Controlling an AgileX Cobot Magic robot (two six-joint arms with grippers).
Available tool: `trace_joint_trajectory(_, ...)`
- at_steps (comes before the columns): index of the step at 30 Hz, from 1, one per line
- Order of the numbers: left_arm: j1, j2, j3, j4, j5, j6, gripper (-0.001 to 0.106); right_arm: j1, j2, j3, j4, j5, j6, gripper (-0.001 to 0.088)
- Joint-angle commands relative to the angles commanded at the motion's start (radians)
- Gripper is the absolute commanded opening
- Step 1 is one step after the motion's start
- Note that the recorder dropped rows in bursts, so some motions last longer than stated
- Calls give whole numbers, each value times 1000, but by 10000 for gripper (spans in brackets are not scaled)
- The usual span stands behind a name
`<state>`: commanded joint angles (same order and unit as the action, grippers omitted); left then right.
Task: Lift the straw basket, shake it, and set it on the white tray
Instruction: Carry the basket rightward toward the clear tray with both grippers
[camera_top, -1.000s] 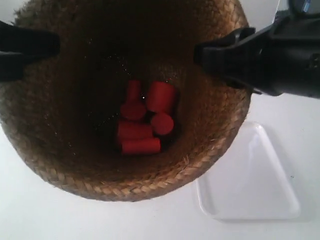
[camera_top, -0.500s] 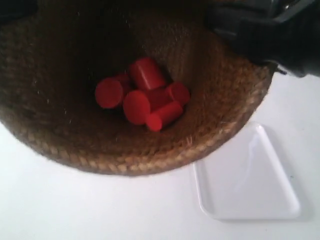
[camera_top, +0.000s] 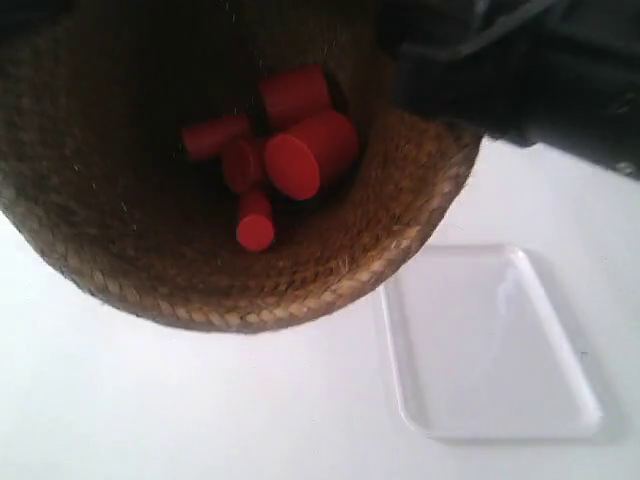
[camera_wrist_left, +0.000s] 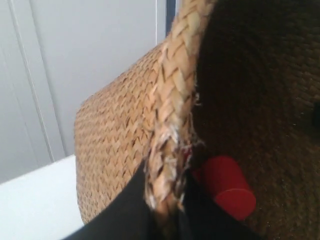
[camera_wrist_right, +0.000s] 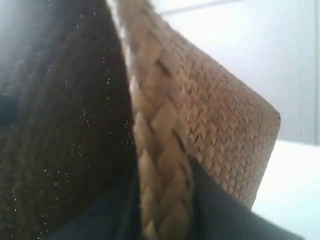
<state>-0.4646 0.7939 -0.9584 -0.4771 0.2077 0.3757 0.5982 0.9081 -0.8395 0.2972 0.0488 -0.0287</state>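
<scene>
White surface (camera_top: 150, 420) fills the lower part of my exterior view, plain and matte. The white tray (camera_top: 490, 345) lies flat on it toward the lower right with nothing in it.

The straw basket (camera_top: 130, 270) takes up the upper left of that view, with its mouth turned toward the camera. I am looking almost straight down its long axis, from braided rim to dark base. The far side of the rim is cut off by the picture's top edge. The near side of the rim meets the tray's upper-left corner in the picture. Several red cylinders (camera_top: 300, 155) lie jumbled together deep inside, some end-on to me and some on their sides.

The arm at the exterior view's right (camera_top: 540, 70) is a dark, blurred mass reaching in over the rim.

On the left wrist view, my left hand (camera_wrist_left: 165, 210) is clamped on the braided rim, one black finger outside the weave and one inside. The basket's body stretches away from that hand, narrowing to its base. One red cylinder is just past the inner finger. On the right wrist view, my right hand (camera_wrist_right: 165, 200) grips the rim the same way, with the braid pinched between dark fingers.

Behind the basket on the left wrist view is a pale panelled wall (camera_wrist_left: 90, 60), and the surface's edge sits lower.
</scene>
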Motion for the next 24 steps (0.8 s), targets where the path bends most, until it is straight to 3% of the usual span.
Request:
trace_joint_trajectory(3, 0, -41, -28, 5, -26, -8, 0, 0, -72, -18, -26, 0, -37, 0)
trace_joint_trajectory(7, 0, 35, 52, 25, -104, -5, 0, -11, 45, 67, -34, -70, -76, 0)
trace_joint_trajectory(9, 0, 44, 27, 15, -52, -7, 0, -11, 56, 34, -3, 5, -7, 0)
trace_joint_trajectory(12, -2, -10, -45, 7, 7, -9, 0, -7, -34, -38, 0, 84, 29, 0)
trace_joint_trajectory(15, -2, -36, -60, 20, -79, -16, 0, -7, -75, -25, -18, -27, -34, 0)
trace_joint_trajectory(19, 3, 58, 8, 23, -94, -8, 0, -17, 50, 65, -17, -153, -87, 0)
trace_joint_trajectory(22, 3, 54, -35, 8, -24, -13, 0, -16, 39, -1, 34, -49, 45, 0)
trace_joint_trajectory(24, 3, 15, -82, 8, -3, -13, 0, -9, -20, -50, 32, -13, 54, 0)
